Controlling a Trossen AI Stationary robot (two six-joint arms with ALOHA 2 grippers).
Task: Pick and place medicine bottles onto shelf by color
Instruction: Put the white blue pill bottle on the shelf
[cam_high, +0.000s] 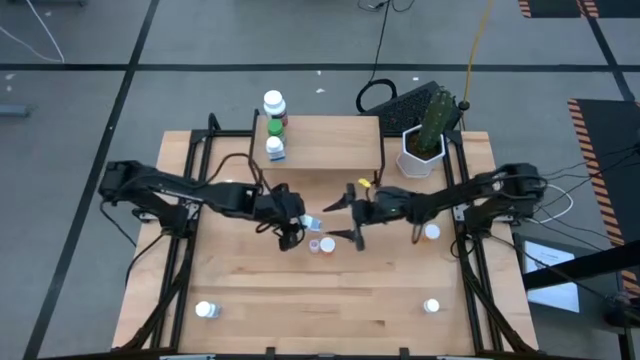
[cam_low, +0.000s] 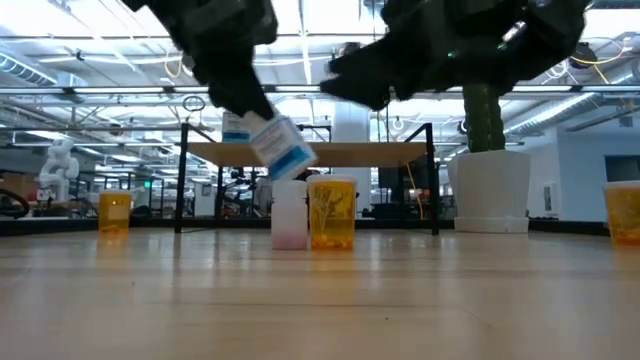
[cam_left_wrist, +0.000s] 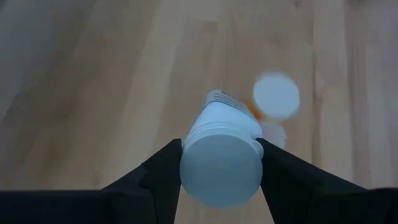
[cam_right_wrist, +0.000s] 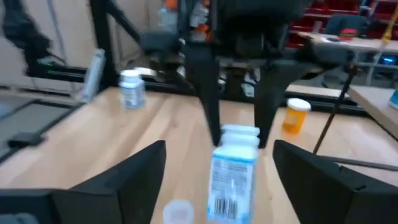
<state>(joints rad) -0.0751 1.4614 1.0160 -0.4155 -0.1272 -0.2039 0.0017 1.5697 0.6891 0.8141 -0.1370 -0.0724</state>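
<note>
My left gripper (cam_high: 296, 226) is over the table's middle, shut on a white medicine bottle with a blue label (cam_high: 311, 222), which is lifted above the table (cam_low: 278, 142). My right gripper (cam_high: 343, 220) is open and empty. It faces that bottle from the table's right side, and the bottle (cam_right_wrist: 232, 174) shows just ahead of its spread fingers. Below stand a whitish bottle (cam_low: 289, 213) and an orange bottle (cam_low: 332, 213) on their bases. The shelf (cam_high: 330, 140) at the far side carries three bottles (cam_high: 275, 125) on its left end. My left gripper pinches the bottle's white cap end (cam_left_wrist: 219, 167) between its two fingers (cam_left_wrist: 163, 174), one on each side. The fingers come from above, slanting down toward the table's right. The bottle hangs below them, tilted, cap up (cam_right_wrist: 239, 133), clear of the table.
A white pot with a cactus (cam_high: 422, 148) stands at the shelf's right end. Single bottles stand at the right (cam_high: 432, 232), near left (cam_high: 207, 310) and near right (cam_high: 431, 306). Bare wood lies between the middle and the near edge.
</note>
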